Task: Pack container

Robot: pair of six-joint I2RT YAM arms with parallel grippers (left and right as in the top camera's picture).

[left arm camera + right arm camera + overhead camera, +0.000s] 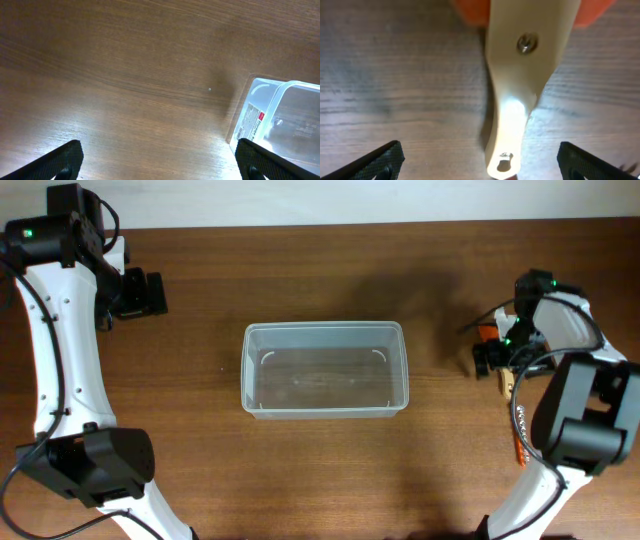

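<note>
The container (pixel 324 328) is sitting upright at ctr of the counter (pixel 200 450), long side running left-right, nothing showing inside. The left pincer (pixel 140 293) is hovering well apart from it at the far left, fingers spread wide w/ nothing between them; its wrist view is catching one labelled corner of the container. The right pincer (pixel 490 358) is hanging low over a pale-handled tool (pixel 520 75) at the right, fingers likewise spread, one each side of the handle, not touching it. Handling est.: the container is likely light, thin-walled, smooth and slick, flexing if squeezed hard. Recommended hold: rim or short wall, one finger inside, one outside, w/ moderate force, since thin clear plastic is prone to cracking.
</note>
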